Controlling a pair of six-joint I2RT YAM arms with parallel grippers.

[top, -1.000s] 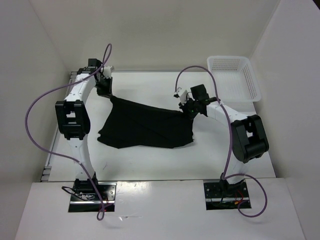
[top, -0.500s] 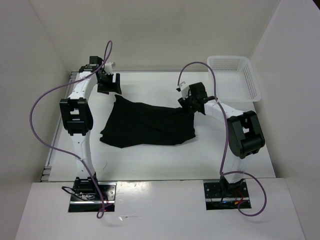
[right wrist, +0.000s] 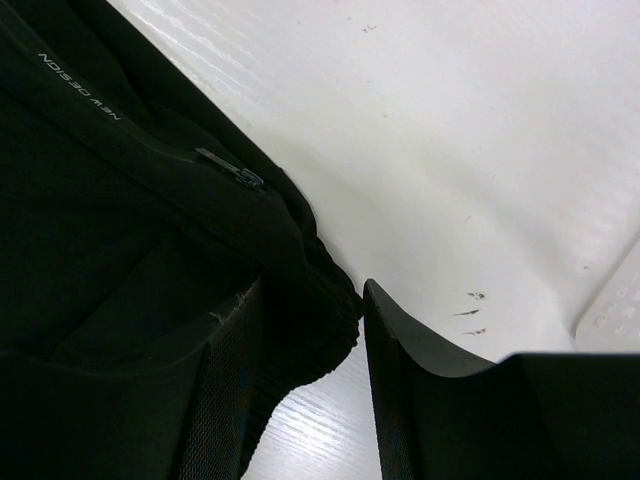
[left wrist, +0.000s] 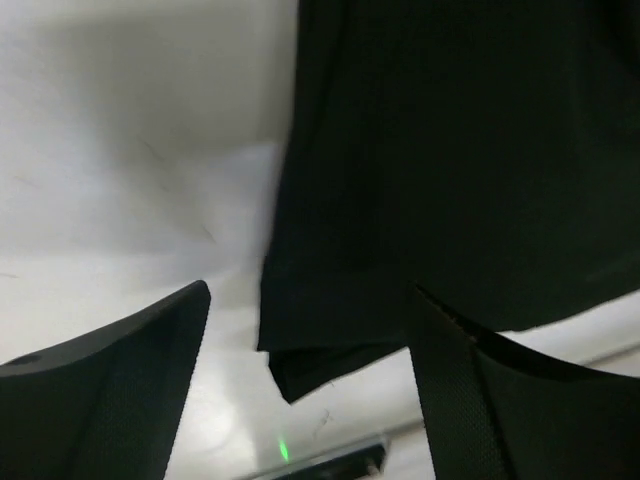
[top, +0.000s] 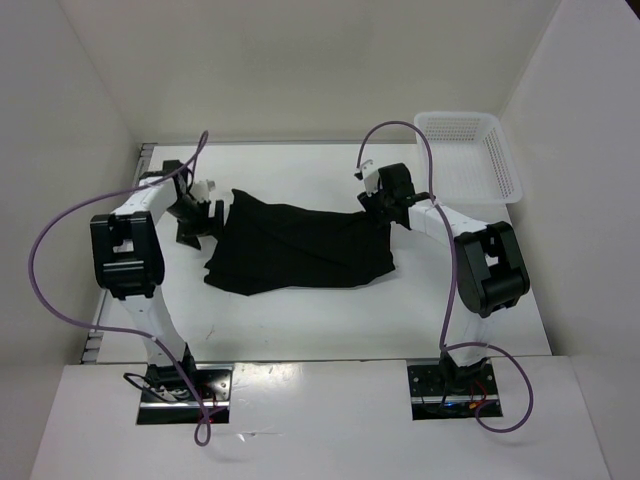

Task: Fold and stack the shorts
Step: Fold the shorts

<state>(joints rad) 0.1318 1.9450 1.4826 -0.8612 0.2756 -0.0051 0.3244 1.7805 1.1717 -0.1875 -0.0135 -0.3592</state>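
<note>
The black shorts (top: 300, 245) lie folded and flat on the white table (top: 300, 320), held by neither arm. My left gripper (top: 200, 222) hangs open just left of their left edge. In the left wrist view its fingers (left wrist: 110, 370) stand wide apart, with a hem corner of the shorts (left wrist: 430, 150) below and between them. My right gripper (top: 381, 208) is low at the shorts' far right corner. It is open too, and the ribbed waistband (right wrist: 300, 290) lies loose between its fingers (right wrist: 410, 370), with bare table showing in the gap.
A white mesh basket (top: 470, 155) stands at the back right corner, behind my right arm. White walls close in the table on the left, back and right. A metal rail (top: 100, 320) runs along the table's left edge.
Both grippers have opened and let go of the shorts, which lie flat on the table. My left arm swung nearer and lower from the back-left corner. The right arm barely moved.
</note>
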